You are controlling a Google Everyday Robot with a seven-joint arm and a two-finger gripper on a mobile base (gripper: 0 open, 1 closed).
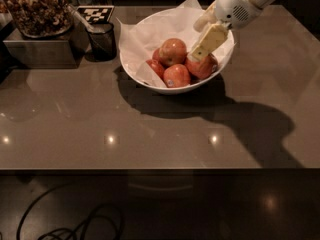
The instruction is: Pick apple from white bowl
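The white bowl [150, 76], lined with crumpled white paper, stands at the back middle of the table and holds several apples. The apple [204, 68], broad and orange-red, lies at the right side of the bowl. A yellow-topped apple [172, 51] lies behind it on the left, and a redder apple with a sticker [176, 76] lies in front. My gripper [199, 51] reaches down from the upper right into the bowl. Its tip is right over the left edge of the broad apple and covers part of it.
A black mesh cup [102, 40] stands left of the bowl. A glass jar of nuts [37, 9] sits on a metal box [35, 51] at the far left. A checkered marker card [96, 13] stands behind the cup. The arm's shadow falls on the table to the right.
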